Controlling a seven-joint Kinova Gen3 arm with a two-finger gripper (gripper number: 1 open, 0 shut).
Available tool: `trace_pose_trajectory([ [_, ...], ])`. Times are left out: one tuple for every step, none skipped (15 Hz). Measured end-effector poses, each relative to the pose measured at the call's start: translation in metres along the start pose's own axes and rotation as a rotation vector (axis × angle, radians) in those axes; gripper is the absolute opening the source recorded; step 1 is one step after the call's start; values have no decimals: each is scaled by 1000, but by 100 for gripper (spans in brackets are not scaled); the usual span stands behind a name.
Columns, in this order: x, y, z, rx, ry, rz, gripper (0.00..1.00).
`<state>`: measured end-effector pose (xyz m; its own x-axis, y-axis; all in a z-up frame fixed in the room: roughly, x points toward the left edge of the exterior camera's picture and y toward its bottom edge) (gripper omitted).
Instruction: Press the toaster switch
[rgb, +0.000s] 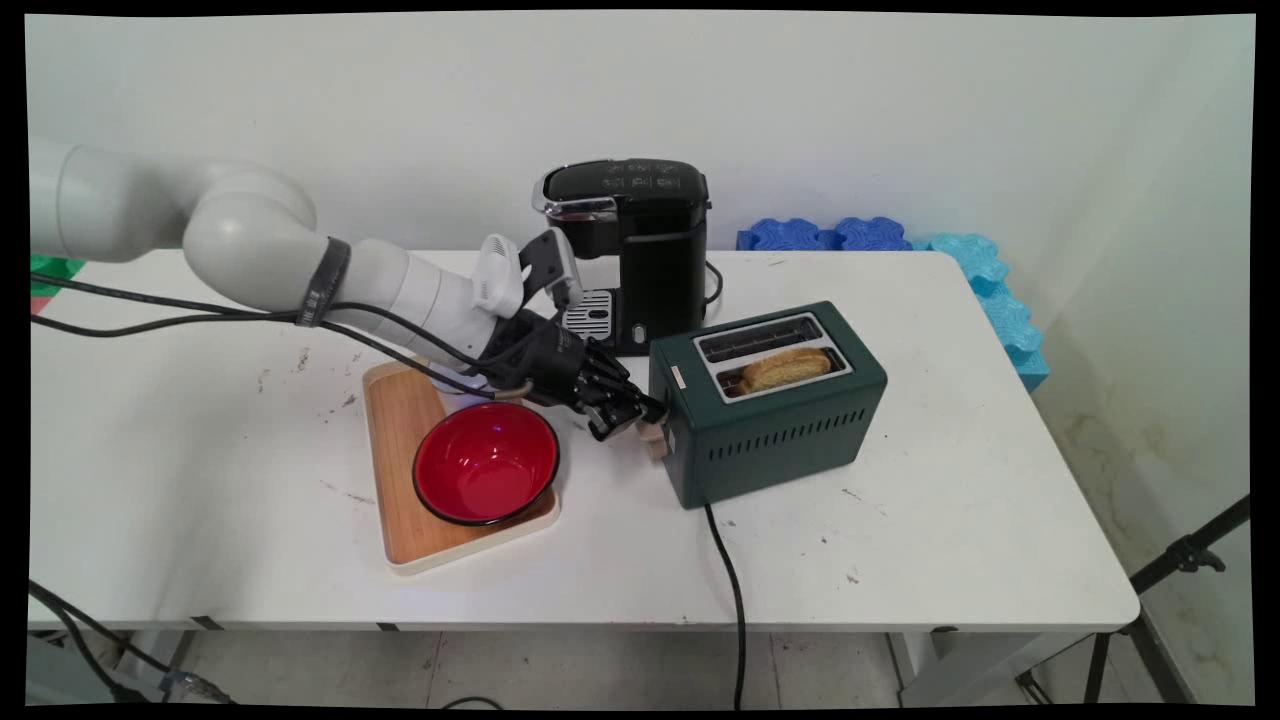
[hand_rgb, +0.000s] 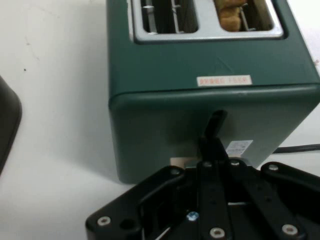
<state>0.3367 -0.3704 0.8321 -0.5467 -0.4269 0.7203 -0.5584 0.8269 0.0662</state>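
At boxy green toaster (rgb: 768, 405) end face, black end effector (rgb: 628, 415) closed against lever, glossy red bowl (rgb: 486, 463) beside

We see a dark green two-slot toaster (rgb: 770, 420) standing upright right of the table's middle, a browned slice of toast (rgb: 785, 368) sunk in its nearer slot, its black cord (rgb: 728, 580) trailing off the near edge.
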Motion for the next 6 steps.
trace_pose_trajectory([
  [-1,0,1,2,-2,-3,0],
  [-2,-1,3,3,-4,-5,0],
  [-3,-1,4,4,-5,-8,0],
  [-3,-2,4,6,-7,-11,0],
  [-4,-2,6,7,-8,-14,0],
  [-5,-2,6,8,-10,-16,0],
])
